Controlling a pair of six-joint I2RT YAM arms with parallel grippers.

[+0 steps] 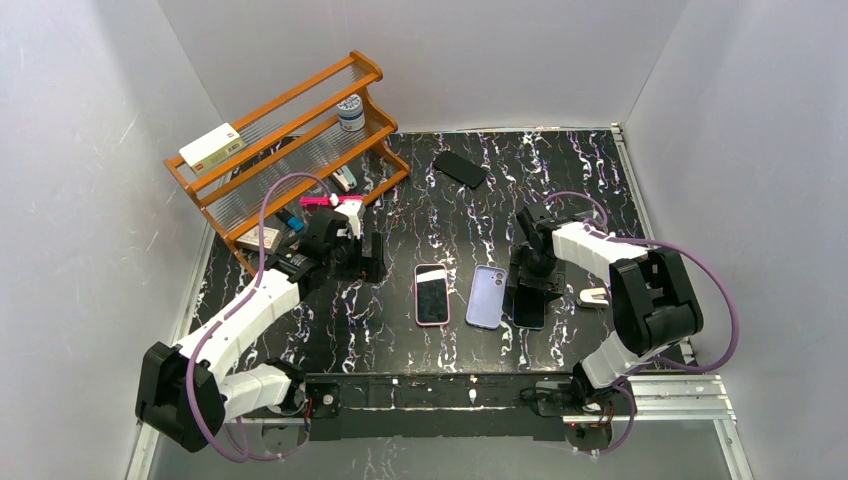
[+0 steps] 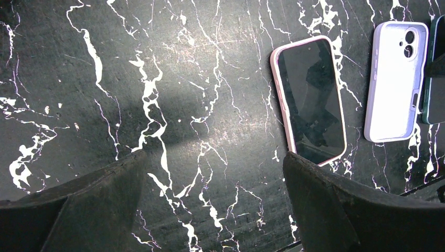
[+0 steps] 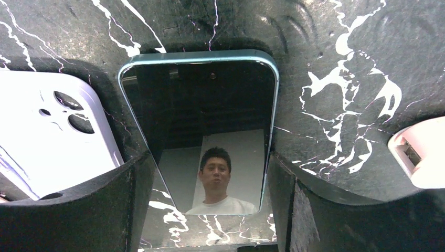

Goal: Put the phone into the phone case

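Black marble-patterned table (image 1: 400,345), boxed in by white walls (image 1: 500,60). Findings from the overhead view, unless noted.

1. Teal phone (image 1: 529,312): lies screen up at 5 o'clock from table centre, its long axis running 12 to 6.
2. Lavender phone case (image 1: 487,297): lies just beside the teal phone at its 9 o'clock and parallel to it, with the camera cut-out at the 12 o'clock end. A narrow strip of table shows between the two. The phone is not in the case.
3. Right gripper (image 1: 528,283): sits over the 12 o'clock end of the teal phone. In the right wrist view its fingers (image 3: 126,199) are closed to the phone's width, one against each long edge. The phone appears to rest on the table.
4. Left gripper (image 1: 368,258): at 9 o'clock from table centre. The left wrist view shows its jaws spread wide over bare table, holding nothing.
5. Pink-cased phone (image 1: 432,294): screen up, near the lavender case at its 9 o'clock.
6. Small white item (image 1: 593,296): near the teal phone at its 3 o'clock; type not determinable.
7. Black flat item (image 1: 460,168): at 12 o'clock, well apart from the rest.
8. Wooden rack (image 1: 290,110): at 10 o'clock, with a white box (image 1: 212,146) on its top tier.
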